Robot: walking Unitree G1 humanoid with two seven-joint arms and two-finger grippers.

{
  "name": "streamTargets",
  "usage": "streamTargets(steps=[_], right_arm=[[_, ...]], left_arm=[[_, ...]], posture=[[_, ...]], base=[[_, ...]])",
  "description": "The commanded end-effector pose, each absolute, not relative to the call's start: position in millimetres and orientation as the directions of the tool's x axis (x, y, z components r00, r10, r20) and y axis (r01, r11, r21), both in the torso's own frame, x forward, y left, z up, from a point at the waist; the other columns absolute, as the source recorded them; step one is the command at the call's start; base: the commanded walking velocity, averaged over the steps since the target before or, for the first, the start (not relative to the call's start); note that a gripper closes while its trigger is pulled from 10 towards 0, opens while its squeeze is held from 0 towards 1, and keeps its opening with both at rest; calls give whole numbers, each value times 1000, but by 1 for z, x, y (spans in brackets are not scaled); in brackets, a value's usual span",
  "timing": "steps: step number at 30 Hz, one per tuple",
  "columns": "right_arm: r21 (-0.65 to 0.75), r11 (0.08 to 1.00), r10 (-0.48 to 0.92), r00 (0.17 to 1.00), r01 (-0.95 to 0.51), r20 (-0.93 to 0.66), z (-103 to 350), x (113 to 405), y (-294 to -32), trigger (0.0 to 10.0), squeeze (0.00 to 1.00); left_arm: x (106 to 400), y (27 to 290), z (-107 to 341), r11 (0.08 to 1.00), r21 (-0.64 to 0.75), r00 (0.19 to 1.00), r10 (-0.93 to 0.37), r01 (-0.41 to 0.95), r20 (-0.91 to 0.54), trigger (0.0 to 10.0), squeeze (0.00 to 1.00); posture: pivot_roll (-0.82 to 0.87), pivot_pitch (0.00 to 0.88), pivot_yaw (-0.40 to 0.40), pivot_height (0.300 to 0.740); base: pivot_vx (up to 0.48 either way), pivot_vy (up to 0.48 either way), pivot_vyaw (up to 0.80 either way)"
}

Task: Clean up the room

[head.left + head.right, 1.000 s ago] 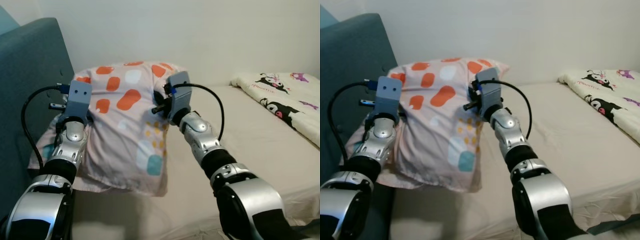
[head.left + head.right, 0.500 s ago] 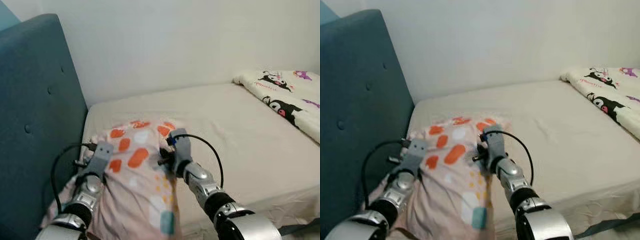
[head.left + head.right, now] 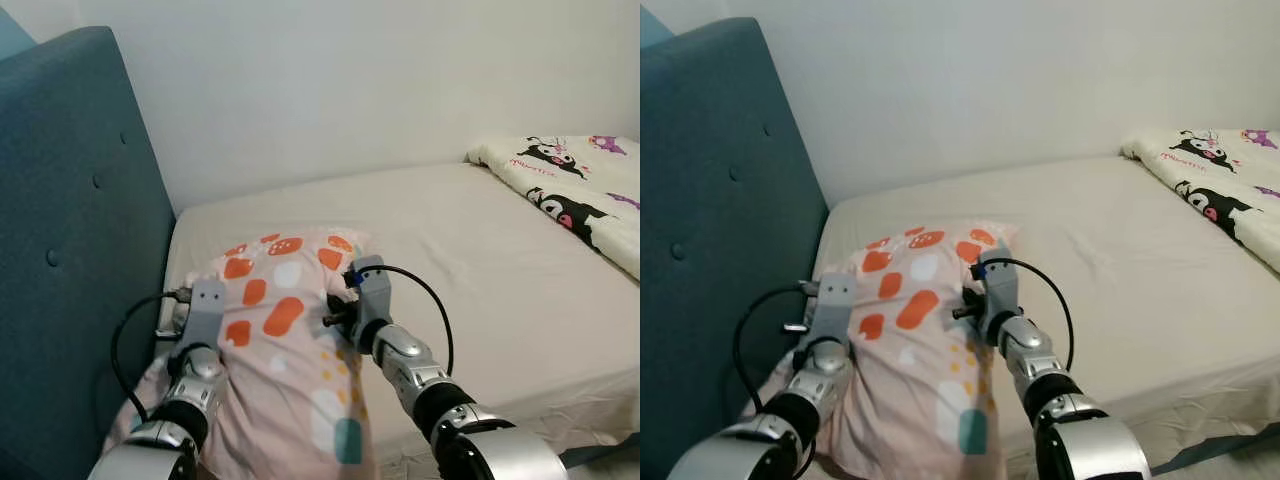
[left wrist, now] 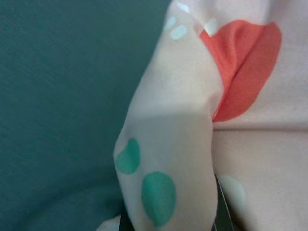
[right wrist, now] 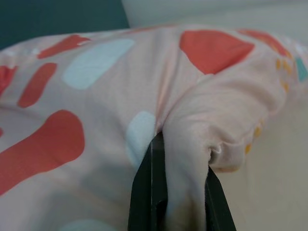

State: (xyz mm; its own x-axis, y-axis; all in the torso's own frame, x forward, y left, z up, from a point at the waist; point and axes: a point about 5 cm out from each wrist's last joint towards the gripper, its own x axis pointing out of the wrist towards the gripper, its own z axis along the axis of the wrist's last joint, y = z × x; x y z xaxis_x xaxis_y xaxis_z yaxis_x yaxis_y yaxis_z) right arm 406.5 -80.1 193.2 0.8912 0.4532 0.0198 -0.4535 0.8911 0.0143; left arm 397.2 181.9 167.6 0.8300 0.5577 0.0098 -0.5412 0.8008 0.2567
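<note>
A pink pillow [image 3: 285, 345] with orange, white and teal blotches lies lengthwise between my two arms. Its far end rests on the beige mattress [image 3: 480, 240] close to the teal headboard [image 3: 70, 250]. My left gripper [image 4: 171, 216] is shut on a fold of the pillow's left edge, next to the headboard. On the pillow's right edge, my right gripper [image 5: 180, 192] pinches a bunched fold between its black fingers [image 5: 147, 192]. In the eye views the wrist housings hide both sets of fingertips.
A white blanket [image 3: 575, 185] printed with black cartoon figures lies at the bed's far right. A white wall [image 3: 350, 80] runs behind the bed. The mattress front edge [image 3: 590, 420] shows at lower right.
A second ago the pillow was held high, in front of the camera. It has since come down onto the mattress by the headboard, and in the last half second it slid slightly farther onto the bed.
</note>
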Motion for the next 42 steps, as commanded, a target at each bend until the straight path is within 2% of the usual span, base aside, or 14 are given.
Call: streamTargets(steps=[1,3,4,5,6,9,12,15,22,31,35,36,42], right_arm=[[9,862,504,858,-507,99,207,406,-74,10000,0],[-25,786,616,779,-618,121,212,401,-55,10000,0],[-25,786,616,779,-618,121,212,401,-55,10000,0],[-77,703,710,693,-707,124,214,395,-39,10000,0],[-102,672,740,662,-733,121,215,392,-33,10000,0],[-135,654,757,645,-745,105,215,391,-29,10000,0],[-162,659,751,655,-735,84,215,392,-29,10000,0],[-205,697,708,704,-687,49,218,396,-31,10000,0],[-215,750,646,762,-626,36,225,402,-36,10000,0],[-369,788,540,841,-493,29,236,410,-46,10000,0],[-385,802,516,854,-457,60,249,412,-46,10000,0],[-393,812,512,850,-431,124,269,413,-43,10000,0],[-393,814,521,837,-428,167,283,413,-38,10000,0]], left_arm=[[394,214,180,707,243,740,669,-664,72,10000,0],[395,222,190,706,243,743,657,-665,128,10000,0],[395,222,190,706,243,743,657,-665,128,10000,0],[397,224,194,778,226,810,569,-587,144,10000,0],[397,224,193,811,214,839,524,-544,149,10000,0],[395,224,190,843,206,867,470,-496,166,10000,0],[392,226,186,847,218,872,451,-485,190,10000,0],[386,228,178,840,238,870,444,-488,217,10000,0],[378,236,172,837,223,860,451,-500,239,10000,0],[367,239,169,819,187,828,483,-543,284,10000,0],[366,240,171,809,177,813,496,-560,305,10000,0],[365,240,178,800,157,794,509,-578,331,10000,0],[363,240,181,789,146,778,526,-597,343,10000,0]], posture=[[-26,264,33,586],[-22,259,34,586],[-22,259,34,586],[-20,257,33,586],[-17,254,31,586],[-12,252,27,586],[-5,253,19,586],[5,258,7,586],[13,261,-3,586],[24,264,-8,586],[27,266,-11,586],[30,265,-16,586],[30,264,-17,586]], base=[[0,0,0],[0,0,0],[0,0,0],[0,0,0],[0,0,0],[0,0,0],[0,0,0],[0,0,0],[0,0,0],[0,0,0],[0,0,0],[0,0,0],[0,0,0]])
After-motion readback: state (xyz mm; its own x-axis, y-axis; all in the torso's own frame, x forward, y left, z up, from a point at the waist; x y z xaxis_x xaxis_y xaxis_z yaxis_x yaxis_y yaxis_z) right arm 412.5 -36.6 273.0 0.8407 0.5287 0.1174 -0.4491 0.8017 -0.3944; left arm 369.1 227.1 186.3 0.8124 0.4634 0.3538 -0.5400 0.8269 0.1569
